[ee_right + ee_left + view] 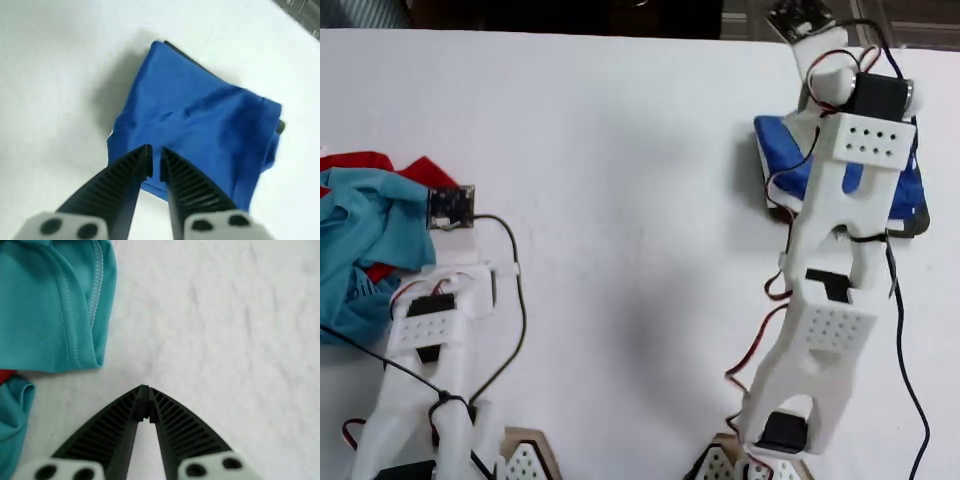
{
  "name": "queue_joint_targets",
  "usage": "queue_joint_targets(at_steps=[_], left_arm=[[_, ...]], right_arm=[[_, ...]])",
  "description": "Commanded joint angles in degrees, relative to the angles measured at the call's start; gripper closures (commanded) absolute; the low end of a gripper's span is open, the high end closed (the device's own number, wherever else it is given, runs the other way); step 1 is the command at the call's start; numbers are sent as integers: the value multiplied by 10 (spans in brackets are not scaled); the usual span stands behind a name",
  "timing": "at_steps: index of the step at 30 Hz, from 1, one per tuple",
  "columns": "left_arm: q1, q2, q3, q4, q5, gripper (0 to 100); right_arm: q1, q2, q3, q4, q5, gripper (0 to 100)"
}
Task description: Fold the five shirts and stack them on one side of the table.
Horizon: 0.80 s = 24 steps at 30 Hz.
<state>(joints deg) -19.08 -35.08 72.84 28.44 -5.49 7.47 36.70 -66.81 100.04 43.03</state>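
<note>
A loose heap of shirts lies at the table's left edge, a teal shirt (365,240) on top of a red shirt (365,160). My left gripper (145,407) is shut and empty, low over bare table just beside a hem of the teal shirt (50,305). A folded blue shirt (790,160) lies at the far right on a dark folded shirt (912,226). My right gripper (155,162) hovers above the blue shirt (200,125), shut but for a thin slit and holding nothing. The dark shirt (172,48) peeks out along the blue one's far edge.
The white table (620,200) stretches wide and bare between the two arms. The left arm (425,330) and right arm (830,300) rise from bases at the front edge, with cables trailing beside them. A dark floor lies beyond the far edge.
</note>
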Motion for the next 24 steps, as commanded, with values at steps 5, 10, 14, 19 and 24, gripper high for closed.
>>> queue_joint_targets(at_steps=[5, 10, 14, 19, 24], left_arm=[[4, 0, -5, -10, 1, 973], [4, 0, -5, -10, 1, 973], [4, 0, -5, -10, 1, 973], [4, 0, -5, -10, 1, 973], [4, 0, -6, -10, 1, 973]], right_arm=[[7, 112, 1, 12, -6, 979], [21, 140, 3, 13, -6, 979], [18, 138, 41, 13, -3, 979], [1, 137, 47, 12, -4, 979], [23, 96, -30, 11, -5, 979]])
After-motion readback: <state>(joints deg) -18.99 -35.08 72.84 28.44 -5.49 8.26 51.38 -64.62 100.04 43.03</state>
